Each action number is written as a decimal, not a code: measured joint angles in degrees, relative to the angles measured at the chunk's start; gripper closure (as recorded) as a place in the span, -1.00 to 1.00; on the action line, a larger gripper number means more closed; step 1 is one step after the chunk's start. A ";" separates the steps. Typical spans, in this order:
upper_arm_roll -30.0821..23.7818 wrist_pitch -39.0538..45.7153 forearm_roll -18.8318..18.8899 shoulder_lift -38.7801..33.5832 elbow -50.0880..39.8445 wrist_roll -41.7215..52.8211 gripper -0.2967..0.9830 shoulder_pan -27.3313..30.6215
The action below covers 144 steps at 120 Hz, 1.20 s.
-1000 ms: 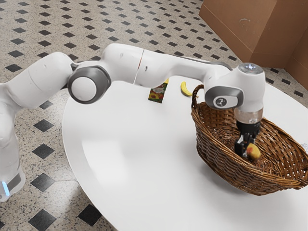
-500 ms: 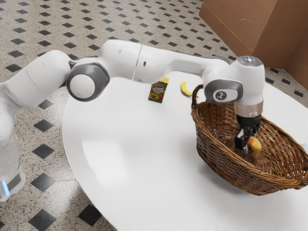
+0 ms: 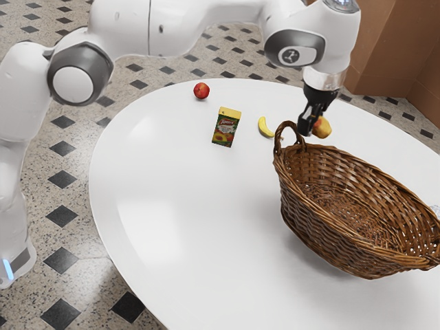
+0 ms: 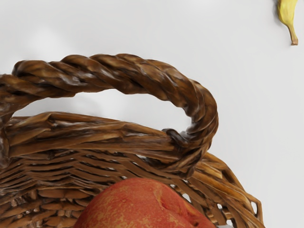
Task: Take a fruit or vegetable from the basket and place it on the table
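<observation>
1 red-and-yellow fruit [image 3: 323, 127] is clamped in the gripper [image 3: 311, 127], raised over the basket [image 3: 320, 216] near its looped handle [image 3: 278, 137]. Beyond the rim, white tabletop [image 3: 175, 172] stretches past banana [image 3: 265, 128] and carton [image 3: 225, 129] to a red apple [image 3: 201, 91] near the edge.

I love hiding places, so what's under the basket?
The basket stands on the white table, whose top shows beside it. The patch right beneath is covered, so I can't see whether anything hides there.
</observation>
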 joint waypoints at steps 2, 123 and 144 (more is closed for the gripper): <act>0.01 -0.28 0.00 -0.22 -0.29 -0.12 0.10 0.01; 16.05 -16.25 -5.28 -20.54 -19.45 -6.97 -0.33 4.36; 16.24 -16.31 -6.43 -20.53 -19.39 -7.30 -0.48 6.50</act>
